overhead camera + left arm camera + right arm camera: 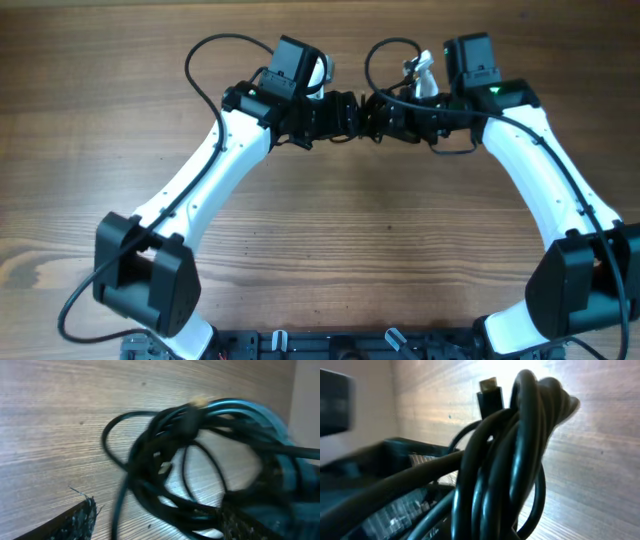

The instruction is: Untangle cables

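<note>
Zero cables [170, 455] separated yet: one knotted bundle, far centre of table [320, 250], between both arms' tips. Right gripper [377, 112] clenched on bundle; left gripper [156, 512] spread, released, straddling loops. Whole untangling judged left to do.

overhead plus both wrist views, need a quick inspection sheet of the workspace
surface: wooden table, plain wood grain, no damage seen
job's things: the cables, black, in one tangled bundle showing a gold-tipped plug, between the two grippers
clutter: nothing seen
grippers: left gripper open, bundle in front of its fingers; right gripper shut on the cables
cables: arm wires loop off both arms
surroundings: black rig base at the near edge
</note>
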### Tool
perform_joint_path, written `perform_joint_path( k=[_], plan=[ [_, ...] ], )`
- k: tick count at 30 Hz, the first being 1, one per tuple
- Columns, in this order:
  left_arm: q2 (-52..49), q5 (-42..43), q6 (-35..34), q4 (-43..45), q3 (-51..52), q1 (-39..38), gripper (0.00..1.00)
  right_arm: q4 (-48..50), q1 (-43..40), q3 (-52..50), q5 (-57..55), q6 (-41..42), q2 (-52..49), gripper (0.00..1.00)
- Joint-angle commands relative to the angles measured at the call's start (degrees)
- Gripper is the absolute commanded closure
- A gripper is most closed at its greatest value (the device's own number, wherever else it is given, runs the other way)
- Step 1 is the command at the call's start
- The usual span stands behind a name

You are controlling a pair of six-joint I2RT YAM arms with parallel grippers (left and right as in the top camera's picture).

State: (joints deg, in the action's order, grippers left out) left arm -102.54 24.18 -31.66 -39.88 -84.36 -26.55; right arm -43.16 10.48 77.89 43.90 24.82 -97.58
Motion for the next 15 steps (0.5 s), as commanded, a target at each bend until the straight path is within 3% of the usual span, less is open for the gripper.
perform_joint_path(
  k=[1, 5, 10, 15],
  plan=[
    [-3.6, 0.3, -6.5, 0.1, 1.0, -0.4, 0.21, 2.5, -0.8, 1.3, 6.2, 2.1, -0.5, 0.96],
    [-4.4, 0.9, -7.1, 1.9, 1.0, -0.8, 0.19, 3.9, -0.8, 1.3, 7.8, 4.0, -0.5, 0.96],
    [-4.4, 0.8, -14.0, 6.5, 1.0, -1.1, 0.11, 5.0, -0.8, 1.3, 12.0, 5.2, -0.5, 0.96],
    [-4.9, 0.8, -21.6, 10.1, 1.0, -1.4, 0.3, 5.7, -0.7, 1.3, 15.4, 5.7, -0.5, 0.96]
  ],
)
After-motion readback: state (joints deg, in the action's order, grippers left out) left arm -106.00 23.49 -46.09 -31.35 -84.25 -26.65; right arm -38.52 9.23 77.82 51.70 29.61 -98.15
